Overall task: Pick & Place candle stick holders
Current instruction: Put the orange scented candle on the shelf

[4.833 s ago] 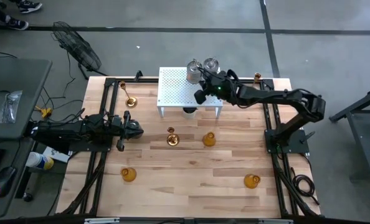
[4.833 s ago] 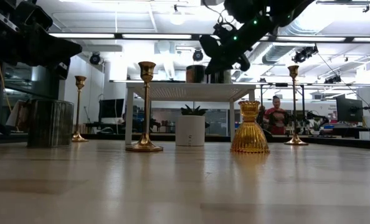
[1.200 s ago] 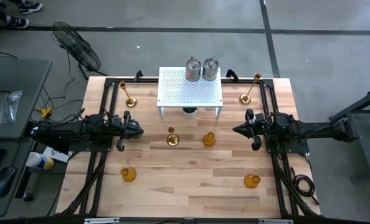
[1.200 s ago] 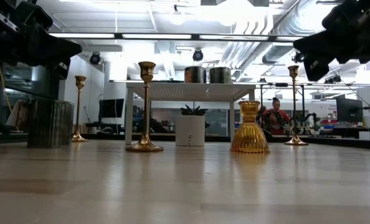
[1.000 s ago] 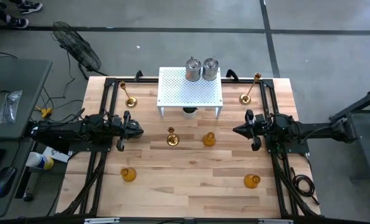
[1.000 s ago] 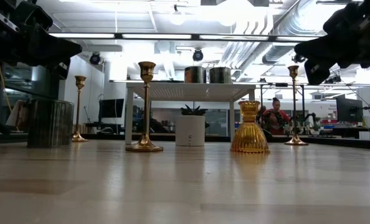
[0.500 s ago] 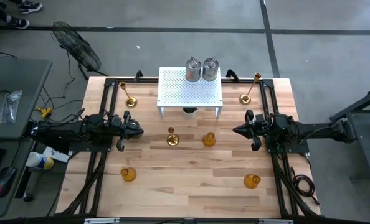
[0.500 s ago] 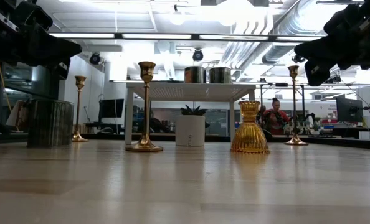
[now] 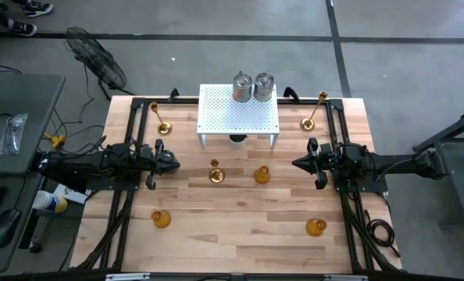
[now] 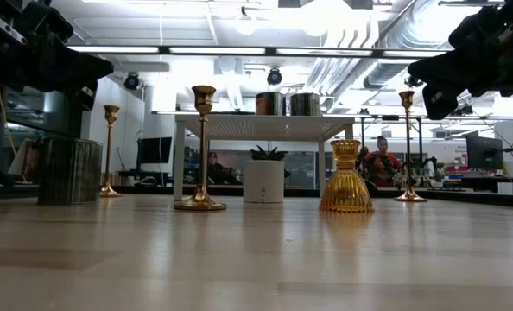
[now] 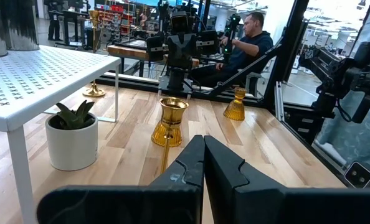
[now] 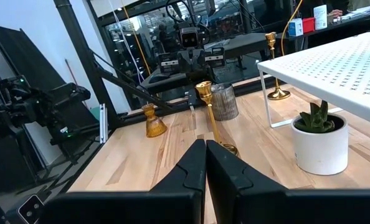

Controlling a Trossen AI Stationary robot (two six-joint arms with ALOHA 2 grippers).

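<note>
Wooden tabletop (image 9: 240, 226) under bright workshop lights, and I've got both arms parked at the sides. Two silvery-grey holders (image 9: 252, 86) sit side by side, touching, on the back edge of the white perforated rack (image 9: 238, 117). Slim gold candlesticks stand at the back left (image 9: 162, 125), back right (image 9: 309, 121) and one in the middle (image 9: 215, 173), just in front of the rack. Amber holders: one mid-table (image 9: 262, 174) beside that middle candlestick, two more near the front, left (image 9: 161, 219) and right (image 9: 315, 227). A small potted plant (image 10: 264, 177) sits under the rack. My left gripper (image 9: 175, 162) rests at the left side, fingers pressed together, holding nothing. My right gripper (image 9: 296, 163) mirrors it at the right side, pinched closed and empty.
</note>
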